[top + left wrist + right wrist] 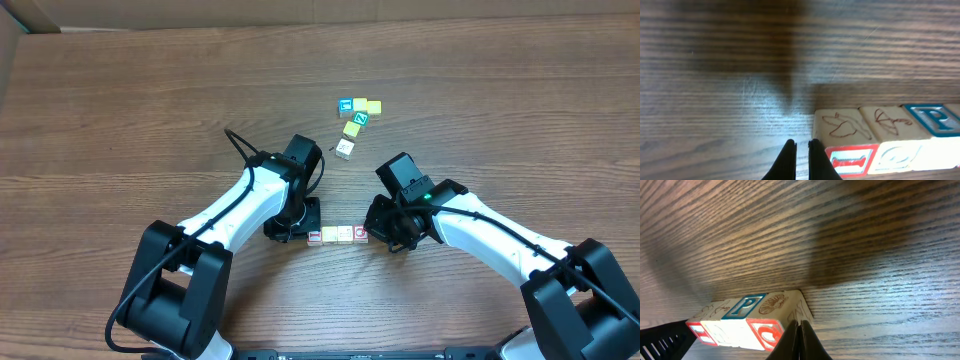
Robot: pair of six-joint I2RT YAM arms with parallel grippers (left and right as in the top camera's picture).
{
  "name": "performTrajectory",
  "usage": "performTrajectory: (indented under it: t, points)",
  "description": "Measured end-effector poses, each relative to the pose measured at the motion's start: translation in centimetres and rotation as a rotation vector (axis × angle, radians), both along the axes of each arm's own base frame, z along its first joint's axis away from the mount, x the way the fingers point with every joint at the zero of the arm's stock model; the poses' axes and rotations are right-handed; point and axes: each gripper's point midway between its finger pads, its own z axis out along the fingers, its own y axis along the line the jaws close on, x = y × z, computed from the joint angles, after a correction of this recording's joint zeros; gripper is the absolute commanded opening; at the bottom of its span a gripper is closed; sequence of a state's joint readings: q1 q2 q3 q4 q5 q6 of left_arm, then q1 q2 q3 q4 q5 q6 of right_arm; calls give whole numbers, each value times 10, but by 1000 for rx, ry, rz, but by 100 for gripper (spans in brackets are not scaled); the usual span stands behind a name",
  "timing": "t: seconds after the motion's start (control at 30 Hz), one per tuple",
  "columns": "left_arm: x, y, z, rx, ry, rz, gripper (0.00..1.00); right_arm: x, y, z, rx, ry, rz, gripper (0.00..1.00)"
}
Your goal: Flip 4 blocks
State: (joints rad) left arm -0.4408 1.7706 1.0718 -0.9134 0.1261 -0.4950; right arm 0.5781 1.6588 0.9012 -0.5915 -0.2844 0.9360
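- The blocks (337,235) were set in a straight row of four on the surface (120,110), with red-printed faces up at both ends and a cream and a yellowish face between them.
- The left end effector (801,159) was closed with nothing between its fingers and was placed against the row's left end.
- The right end effector (799,341) was likewise closed and empty and was pressed to the row's right end.
- No flip could be confirmed. All four blocks were judged to be flat on the surface, so the turning of the row was taken as not yet done.
- The loose cubes (356,118) were left well apart from the row, on its far side from the robot.
- In the overhead view, both sets of fingertips were hidden under the arms.
- The row was cut off in the left wrist view, and its underside faces were not visible.
- The prints on the loose cubes were too small to be read.
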Motion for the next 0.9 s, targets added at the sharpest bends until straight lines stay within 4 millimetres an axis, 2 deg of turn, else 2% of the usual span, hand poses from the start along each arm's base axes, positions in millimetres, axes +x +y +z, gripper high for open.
performTrajectory:
  t: [0.13, 0.2, 0.37, 0.47, 0.6, 0.8, 0.9]
  points:
    - [-4, 12, 3, 17, 39, 32, 4, -6, -7, -2, -23, 25, 18, 5]
    - [2, 21, 11, 20, 48, 61, 4, -9, -15, -1, -43, 49, 25, 7]
    - [30, 37, 35, 1, 6, 124, 4, 7, -22, 13, -45, 21, 51, 4]
    - [34, 42, 39, -1, 0, 144, 4, 12, -20, 18, -37, 0, 67, 4]
    - [30, 39, 32, 0, 4, 130, 4, 10, -17, 18, -35, -7, 87, 4]
    - [8, 31, -1, 6, 20, 93, 4, 2, -10, 9, -63, -20, 98, 4]
    - [-2, 29, -9, 3, 37, 86, 4, 4, -12, 7, -82, -32, 82, 4]
